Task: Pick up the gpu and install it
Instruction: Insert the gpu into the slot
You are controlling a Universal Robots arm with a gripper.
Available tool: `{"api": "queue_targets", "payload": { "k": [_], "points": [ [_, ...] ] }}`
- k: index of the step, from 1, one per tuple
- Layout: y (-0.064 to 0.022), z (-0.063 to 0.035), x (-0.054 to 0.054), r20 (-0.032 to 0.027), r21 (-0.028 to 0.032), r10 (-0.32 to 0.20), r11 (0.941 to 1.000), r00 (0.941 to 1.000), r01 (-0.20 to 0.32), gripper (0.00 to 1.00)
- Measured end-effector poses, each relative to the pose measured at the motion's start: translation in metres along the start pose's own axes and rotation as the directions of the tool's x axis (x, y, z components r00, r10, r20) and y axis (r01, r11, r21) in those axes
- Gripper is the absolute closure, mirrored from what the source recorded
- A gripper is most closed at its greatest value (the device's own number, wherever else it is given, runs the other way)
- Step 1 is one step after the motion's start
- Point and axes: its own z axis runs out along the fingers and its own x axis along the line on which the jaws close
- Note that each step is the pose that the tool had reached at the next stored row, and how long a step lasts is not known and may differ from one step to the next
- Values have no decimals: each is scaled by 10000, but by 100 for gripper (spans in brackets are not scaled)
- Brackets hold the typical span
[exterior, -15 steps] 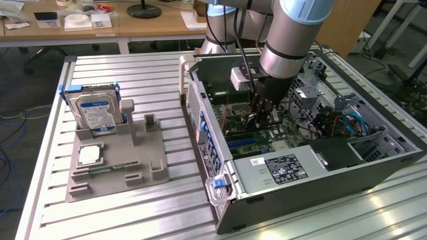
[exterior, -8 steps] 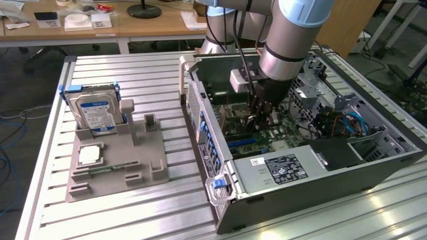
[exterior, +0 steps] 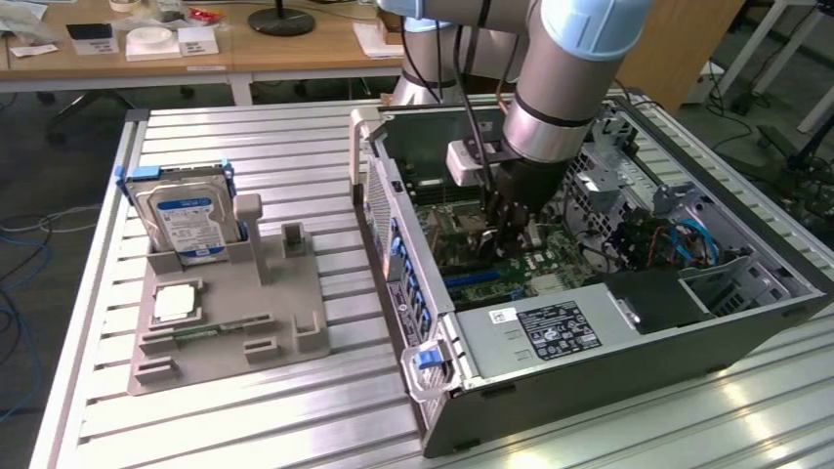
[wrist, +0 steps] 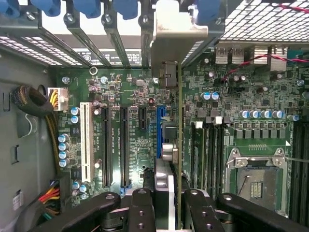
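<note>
gripper [wrist: 171, 210] – closed narrowly on the gpu [wrist: 179, 145], gripped edge-on between the fingers – card extended from the fingers toward the motherboard [wrist: 120, 87] – long axis laid parallel to the blue slot [wrist: 159, 130], just beside it on the memory-slot side – bracket [wrist: 178, 34] turned to the case [exterior: 391, 195] rear wall – seating cannot be told

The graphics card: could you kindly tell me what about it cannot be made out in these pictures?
- Wrist view: the graphics card is edge-on, so its faces are hidden.
- Wrist view: the card's own body covers its bottom edge, so seating in the blue slot is unclear.
- Exterior view: the arm and end effector block much of the card.
</note>
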Motion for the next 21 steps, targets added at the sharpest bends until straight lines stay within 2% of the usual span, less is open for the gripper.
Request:
{"api": "queue_targets", "payload": {
  "k": [21],
  "points": [
    [47, 95, 37, -1, -1, 0, 10000, 10000, 0, 72]
  ]
}}
